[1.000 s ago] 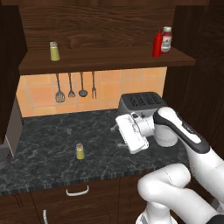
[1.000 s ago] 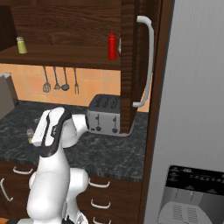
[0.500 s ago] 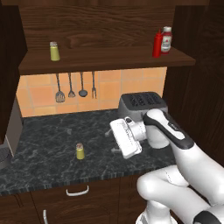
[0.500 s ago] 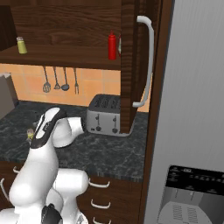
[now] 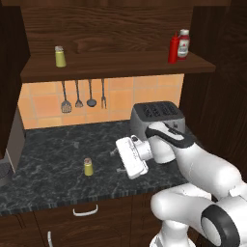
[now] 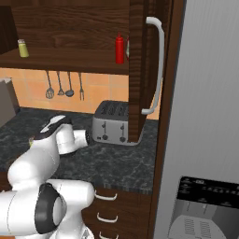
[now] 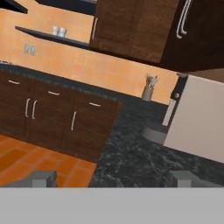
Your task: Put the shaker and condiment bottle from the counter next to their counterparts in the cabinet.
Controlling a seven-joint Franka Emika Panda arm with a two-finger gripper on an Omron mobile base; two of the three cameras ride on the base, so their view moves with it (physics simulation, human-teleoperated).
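A small yellow-green shaker (image 5: 88, 166) with a brown cap stands upright on the dark speckled counter (image 5: 48, 164). My gripper (image 5: 117, 161) hovers just to its right, fingers pointing left at it, apart from it. In the hand view the gripper (image 7: 113, 179) is open, its tips wide apart with nothing between them. On the cabinet shelf (image 5: 116, 65) a matching shaker (image 5: 60, 56) stands at the left. The red condiment bottle (image 5: 173, 48) stands at the right, beside a white-capped bottle (image 5: 183, 44) with a red label. From the right base view the shelf shaker (image 6: 21, 47) and red bottle (image 6: 120, 49) also show.
A silver toaster (image 5: 157, 113) sits behind my arm against the tiled wall. Kitchen utensils (image 5: 82, 94) hang under the shelf. A grey appliance (image 5: 12, 144) stands at the counter's left end. The open cabinet door (image 6: 144, 70) and a fridge (image 6: 205, 116) are to the right.
My hand has moved left and slightly lower along the counter, closer to the shaker there. The jaws stayed open. The shaker and the shelf items have not moved.
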